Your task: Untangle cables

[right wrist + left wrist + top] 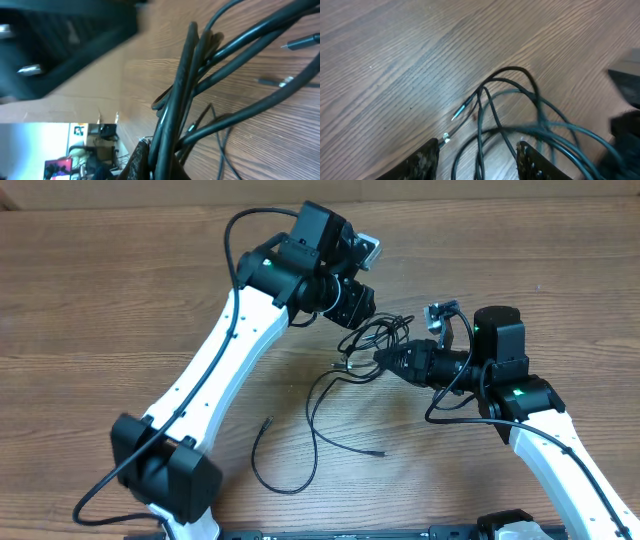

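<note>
The cables (345, 370) are thin black cords bunched in the middle of the wooden table, with long loops trailing toward the front. My right gripper (385, 360) is shut on a bundle of the cables (172, 115) and holds it at the bunch's right side. My left gripper (352, 310) is open and hovers just behind the bunch; in its wrist view the cable loops (512, 117) lie between and beyond its fingers (479, 160). A silver-tipped plug (461, 110) and another small plug (445, 137) lie on the wood.
Loose cable ends trail toward the front of the table, one with a plug (267, 421) and one with a plug (380, 451). The arms' own thicker black wires (240, 230) loop along both arms.
</note>
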Tool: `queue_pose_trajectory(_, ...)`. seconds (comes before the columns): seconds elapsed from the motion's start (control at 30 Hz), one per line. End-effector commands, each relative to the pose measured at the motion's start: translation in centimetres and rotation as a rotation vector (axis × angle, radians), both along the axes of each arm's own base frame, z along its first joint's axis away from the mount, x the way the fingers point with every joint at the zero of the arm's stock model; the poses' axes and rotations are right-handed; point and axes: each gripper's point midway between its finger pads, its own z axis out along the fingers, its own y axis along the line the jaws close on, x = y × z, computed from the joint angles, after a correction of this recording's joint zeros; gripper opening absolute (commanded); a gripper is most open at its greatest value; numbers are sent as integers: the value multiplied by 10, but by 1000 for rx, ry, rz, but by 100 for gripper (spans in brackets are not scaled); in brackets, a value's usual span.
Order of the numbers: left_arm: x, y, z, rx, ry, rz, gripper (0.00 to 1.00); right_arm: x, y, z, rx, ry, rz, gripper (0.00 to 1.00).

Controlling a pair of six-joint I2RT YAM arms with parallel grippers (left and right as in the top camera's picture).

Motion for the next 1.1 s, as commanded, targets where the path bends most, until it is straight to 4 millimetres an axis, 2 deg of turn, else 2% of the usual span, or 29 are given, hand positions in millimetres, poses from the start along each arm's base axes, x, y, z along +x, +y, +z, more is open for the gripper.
queue_pose_trajectory(0.0,2,-4,-21,6,39,-29,50,-11,11,18,75,-50,101,4)
queue_pose_trajectory(0.07,1,-7,-26,-7,61,-40,48,-13,15,27,107,-86,139,4)
queue_pose_trajectory(0.23,-3,-14,-30,-53,104,-67,44,-12,15,30,112,-103,143,4)
queue_pose_trajectory(0.43,-16,-30,-15,-199,170,-145,43,-12,15,30,112,-104,143,4)
queue_pose_trajectory(0.53,-22,-33,-15,-230,208,-165,40,-12,15,30,112,-103,143,4)
queue_pose_trajectory(0.67,-29,-29,-19,-209,245,-160,34,-12,15,30,112,-104,143,4)
queue_pose_trajectory(0.8,-29,-18,-30,-132,246,-131,33,-12,15,30,112,-104,143,4)
queue_pose_trajectory(0.87,-28,-11,-37,-76,244,-105,26,-12,15,30,112,-102,143,4)
queue_pose_trajectory(0.9,-27,-7,-41,-50,242,-91,19,-13,15,28,108,-90,139,4)
queue_pose_trajectory(0.93,-26,-4,-43,-31,240,-81,13,-13,14,23,96,-65,126,4)
queue_pose_trajectory(0.97,-25,-1,-43,-27,241,-75,10,-13,10,12,65,-13,94,9)
queue_pose_trajectory(1.03,-21,3,-43,-31,242,-62,10,-16,-6,-25,-64,142,-25,14)
queue_pose_trajectory(1.07,-18,6,-43,-35,243,-51,11,-20,-23,-51,-175,239,-109,14)
